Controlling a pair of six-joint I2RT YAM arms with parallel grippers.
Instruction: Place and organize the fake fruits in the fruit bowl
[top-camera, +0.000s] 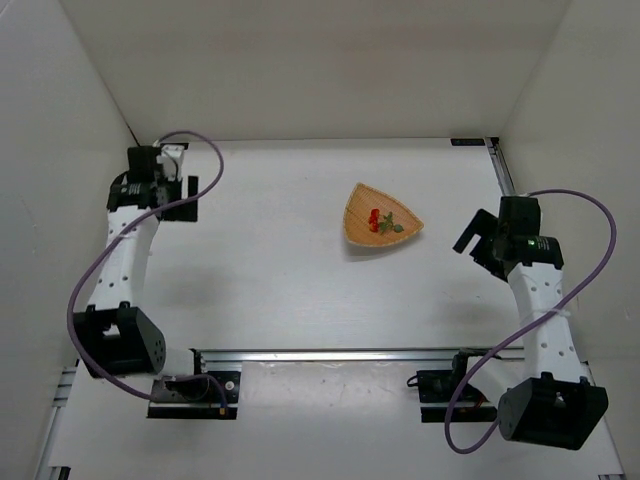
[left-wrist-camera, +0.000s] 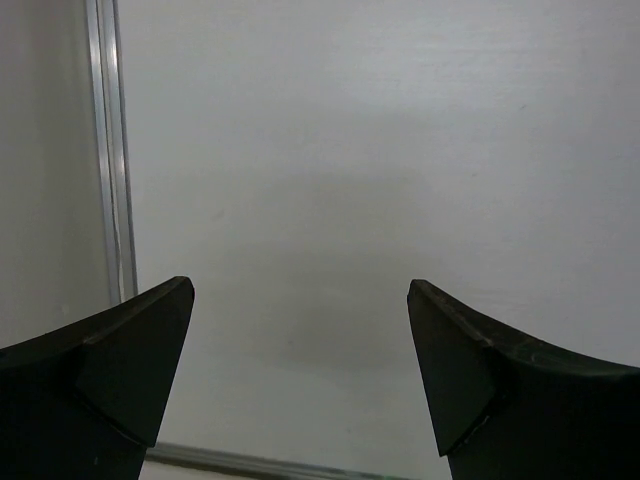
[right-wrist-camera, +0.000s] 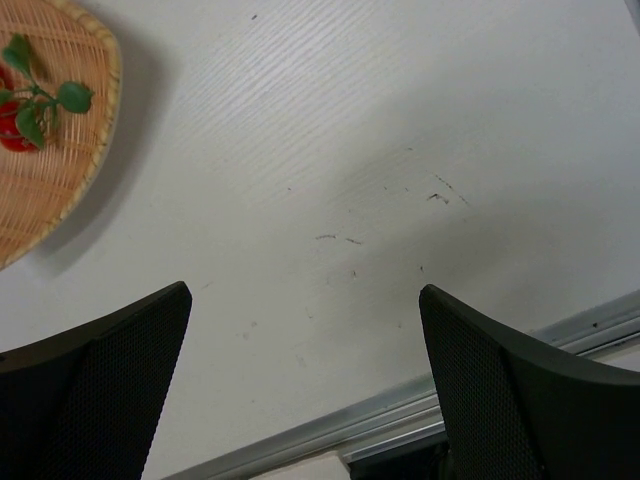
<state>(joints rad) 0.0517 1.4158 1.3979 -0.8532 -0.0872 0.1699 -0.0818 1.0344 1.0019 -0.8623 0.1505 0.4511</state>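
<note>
The fruit bowl (top-camera: 362, 232), a light-brown rounded-triangle woven dish, lies on the white table right of centre. The fake fruits (top-camera: 376, 221), small red balls with green leaves, lie inside it. The bowl also shows at the top left of the right wrist view (right-wrist-camera: 50, 150), with the fruits (right-wrist-camera: 12, 125) and leaves in it. My right gripper (top-camera: 472, 243) is open and empty, to the right of the bowl; in its wrist view (right-wrist-camera: 305, 300) only bare table lies between the fingers. My left gripper (top-camera: 185, 198) is open and empty at the far left, far from the bowl; its wrist view (left-wrist-camera: 300, 295) shows bare table.
White walls enclose the table on the left, back and right. An aluminium rail (top-camera: 340, 355) runs across the front between the arm bases. Another rail (top-camera: 503, 175) runs along the right edge. A rail shows in the left wrist view (left-wrist-camera: 110, 150) and in the right wrist view (right-wrist-camera: 400, 415).
</note>
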